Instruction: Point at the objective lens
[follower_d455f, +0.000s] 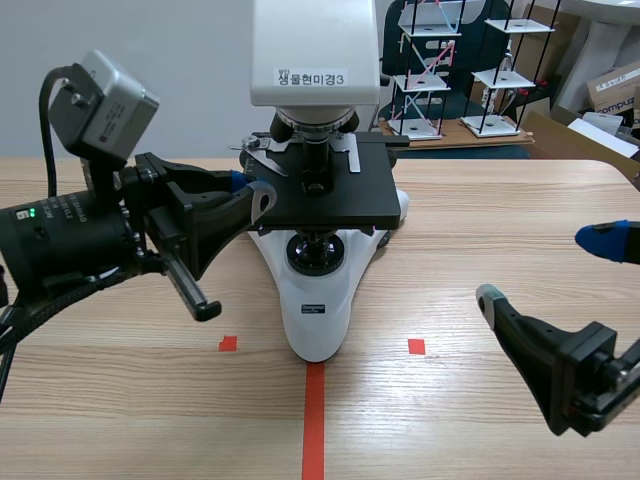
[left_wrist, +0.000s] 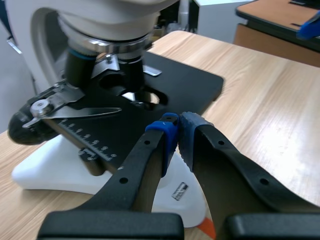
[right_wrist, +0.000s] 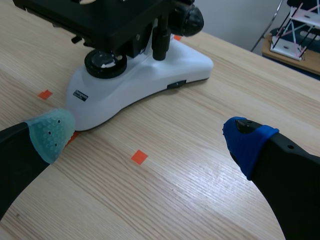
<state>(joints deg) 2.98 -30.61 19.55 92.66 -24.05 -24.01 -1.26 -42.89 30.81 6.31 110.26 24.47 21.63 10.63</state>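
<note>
A white microscope (follower_d455f: 318, 290) with a black stage (follower_d455f: 340, 200) stands mid-table. Its black objective lens (follower_d455f: 317, 158) hangs from the nosepiece over the stage hole. My left gripper (follower_d455f: 256, 196) is shut with nothing between its pads, its tips at the stage's left edge. In the left wrist view the gripper (left_wrist: 177, 126) points toward the objective lens (left_wrist: 131, 75), a short way ahead above the stage (left_wrist: 197, 85). My right gripper (follower_d455f: 545, 268) stands open low at the right, apart from the microscope. In its own view the gripper (right_wrist: 147, 136) faces the microscope base (right_wrist: 150, 75).
Wire rack models (follower_d455f: 430, 70) and a cardboard box (follower_d455f: 612, 90) stand behind the table at the back right. A metal slide clip (left_wrist: 75, 111) lies on the stage beside the lens. A focus knob (right_wrist: 189, 20) juts from the microscope's side.
</note>
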